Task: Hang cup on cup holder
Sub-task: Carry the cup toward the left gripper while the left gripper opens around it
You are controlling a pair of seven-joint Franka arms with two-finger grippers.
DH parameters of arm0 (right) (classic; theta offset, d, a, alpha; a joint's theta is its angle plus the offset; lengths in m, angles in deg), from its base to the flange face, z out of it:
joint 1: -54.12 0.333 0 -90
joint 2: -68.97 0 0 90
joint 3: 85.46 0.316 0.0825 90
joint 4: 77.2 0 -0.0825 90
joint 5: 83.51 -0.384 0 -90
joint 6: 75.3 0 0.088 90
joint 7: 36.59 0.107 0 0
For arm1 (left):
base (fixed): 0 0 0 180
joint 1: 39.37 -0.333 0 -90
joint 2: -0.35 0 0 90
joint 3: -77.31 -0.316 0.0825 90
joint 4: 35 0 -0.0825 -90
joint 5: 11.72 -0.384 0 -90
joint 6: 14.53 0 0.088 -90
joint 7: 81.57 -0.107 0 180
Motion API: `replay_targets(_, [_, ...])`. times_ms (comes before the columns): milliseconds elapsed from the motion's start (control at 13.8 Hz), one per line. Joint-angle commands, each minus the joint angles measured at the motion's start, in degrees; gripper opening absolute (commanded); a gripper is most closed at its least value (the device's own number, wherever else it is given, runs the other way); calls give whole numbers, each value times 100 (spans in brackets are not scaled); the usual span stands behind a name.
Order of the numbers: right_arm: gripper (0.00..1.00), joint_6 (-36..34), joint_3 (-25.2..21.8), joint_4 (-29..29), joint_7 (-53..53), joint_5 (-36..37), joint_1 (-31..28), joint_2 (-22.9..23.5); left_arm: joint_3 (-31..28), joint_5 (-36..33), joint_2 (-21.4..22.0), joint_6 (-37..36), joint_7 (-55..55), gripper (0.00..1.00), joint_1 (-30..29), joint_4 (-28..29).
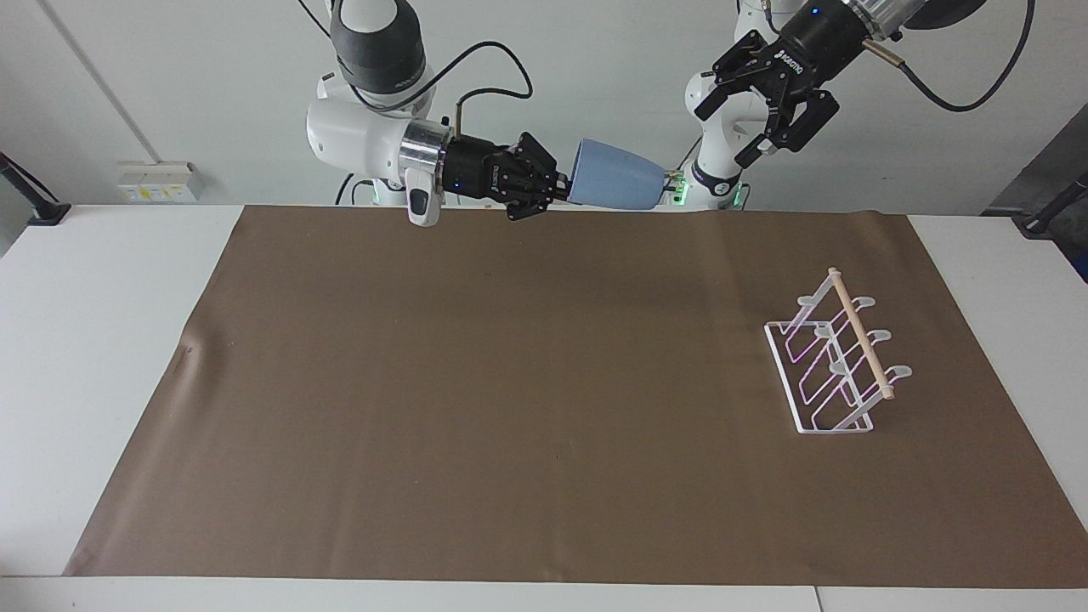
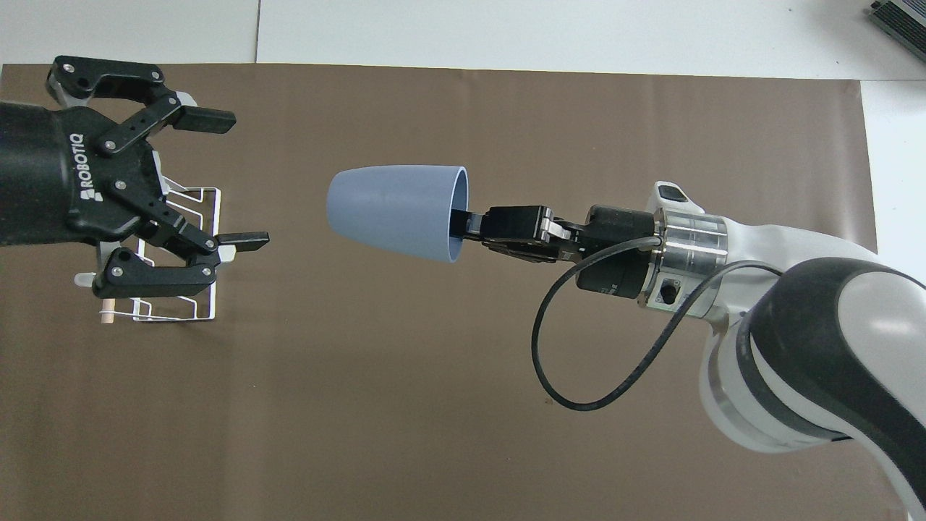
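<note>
The cup (image 1: 616, 176), a light blue tumbler, is held sideways in the air over the middle of the brown mat. Its base points toward the left arm's end. My right gripper (image 1: 561, 183) is shut on its rim, with one finger inside the mouth, as the overhead view shows (image 2: 470, 224). The cup also shows in the overhead view (image 2: 391, 210). My left gripper (image 1: 752, 127) is open and empty, high in the air beside the cup's base. In the overhead view the left gripper (image 2: 242, 179) partly covers the cup holder (image 2: 195, 289). The cup holder (image 1: 837, 365), a white wire rack with a wooden dowel, stands on the mat at the left arm's end.
A brown mat (image 1: 510, 408) covers most of the white table (image 1: 85, 340). A black cable loops from the right arm's wrist (image 2: 579, 376).
</note>
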Motion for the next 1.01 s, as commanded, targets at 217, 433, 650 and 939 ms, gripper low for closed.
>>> replay_targets(217, [0, -142, 3, -126, -131, 3, -37, -109, -40, 37, -191, 688, -117, 100, 513, 228])
replay_targets(433, [0, -169, 3, -126, -130, -6, -55, -109, -40, 29, -183, 838, -91, 100, 654, 377])
replay_targets(650, [0, -169, 3, -118, -130, -15, -55, -109, -32, 20, -78, 847, -47, 100, 777, 667])
replay_targets(939, [0, -169, 3, -118, -130, -15, -81, -118, -23, 20, 81, 1066, -21, 100, 891, 1028])
